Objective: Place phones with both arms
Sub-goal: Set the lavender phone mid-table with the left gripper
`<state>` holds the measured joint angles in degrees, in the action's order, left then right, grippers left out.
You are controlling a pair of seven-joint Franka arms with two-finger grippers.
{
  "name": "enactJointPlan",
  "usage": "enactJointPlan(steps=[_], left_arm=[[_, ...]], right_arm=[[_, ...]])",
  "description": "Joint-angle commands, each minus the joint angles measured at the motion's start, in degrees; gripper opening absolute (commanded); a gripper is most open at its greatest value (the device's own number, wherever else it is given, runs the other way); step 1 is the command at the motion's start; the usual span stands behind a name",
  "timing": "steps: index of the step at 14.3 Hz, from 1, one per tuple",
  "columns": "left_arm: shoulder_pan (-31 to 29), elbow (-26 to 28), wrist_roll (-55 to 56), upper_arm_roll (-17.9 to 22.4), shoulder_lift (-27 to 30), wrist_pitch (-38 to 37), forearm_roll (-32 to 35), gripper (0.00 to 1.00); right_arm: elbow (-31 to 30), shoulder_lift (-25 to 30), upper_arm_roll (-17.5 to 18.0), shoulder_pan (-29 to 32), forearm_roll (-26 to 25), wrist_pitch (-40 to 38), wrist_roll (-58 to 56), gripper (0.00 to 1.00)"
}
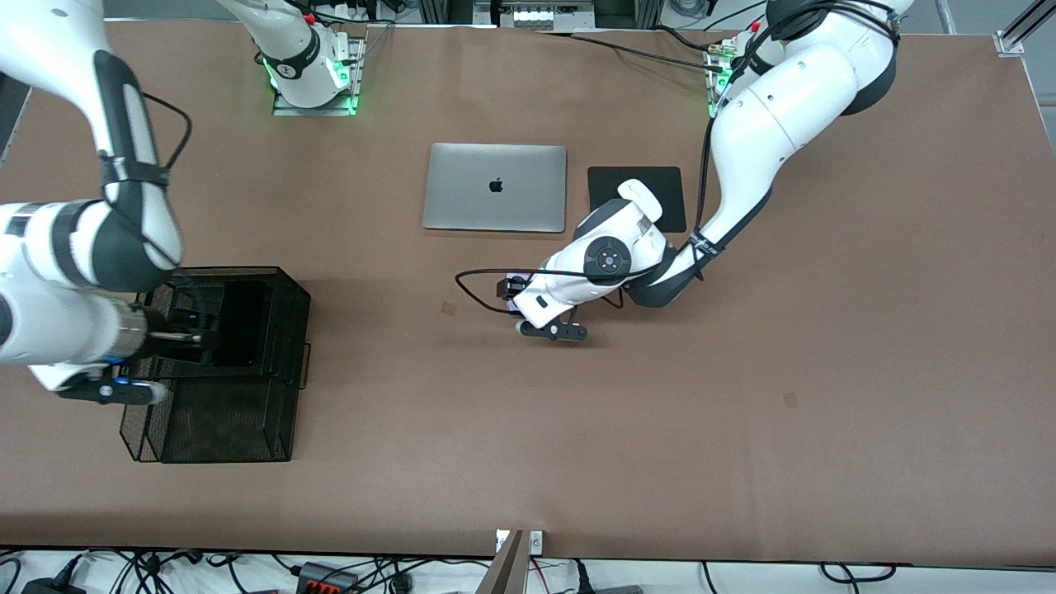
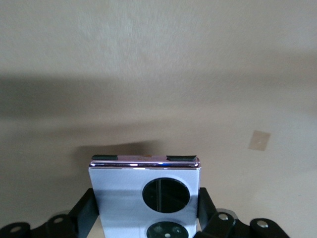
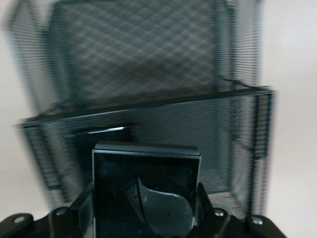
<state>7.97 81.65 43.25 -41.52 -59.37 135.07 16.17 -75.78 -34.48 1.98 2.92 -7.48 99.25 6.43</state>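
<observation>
From the front I see my left arm (image 1: 742,132) bent low over mid-table near the laptop (image 1: 495,187), my right arm (image 1: 74,247) reaching over the mesh organizer (image 1: 239,412). My left wrist view shows the left gripper (image 2: 146,208) clamped on the lavender-white flip phone (image 2: 119,191). My right wrist view shows the right gripper (image 3: 146,208) clamped on the squarish black flip phone (image 3: 146,188) above the organizer.

High front camera facing both arms; wrist cameras close over each claw's phone.
</observation>
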Motion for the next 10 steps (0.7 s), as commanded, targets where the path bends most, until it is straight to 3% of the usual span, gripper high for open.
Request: enactJointPlan(steps=[1,2,3,7,8,9,10], left_arm=[[2.31,-0.70,-0.45,1.44,-0.49,0.46,-0.96,0.17],[2.40,-0.70,-0.45,1.62,-0.22,0.55,-0.53,0.65],[1.88,-0.70,-0.27,1.62,0.30,0.46,-0.35,0.97],[0.30,0.09,-0.18,1.79,3.11,-1.99,-0.35,1.00],[-0.40,0.09,-0.18,1.79,4.86,-5.05,-0.35,1.00],[-1.46,-0.17,-0.10,1.88,6.88,-9.43,-0.35,1.00],[-2.68,-0.26,-0.18,2.23,8.72,-13.21,0.00,1.00]], right_arm=[[-1.21,-0.50,1.18,1.82,-2.45,1.73,-0.98,0.23],[-1.30,-1.03,1.18,2.44,-2.36,2.08,-2.46,0.23],[-1.47,-1.47,1.18,2.79,-2.27,2.35,-2.91,0.23],[-5.51,-1.56,1.18,3.94,-2.10,6.30,-3.70,0.25],[-5.95,-1.56,1.18,4.11,-1.92,6.83,-3.79,0.33],[-6.39,-1.65,1.18,4.29,-1.48,7.36,-3.62,0.76],[-6.48,-1.65,1.18,4.90,-1.31,7.97,-3.79,1.00]])
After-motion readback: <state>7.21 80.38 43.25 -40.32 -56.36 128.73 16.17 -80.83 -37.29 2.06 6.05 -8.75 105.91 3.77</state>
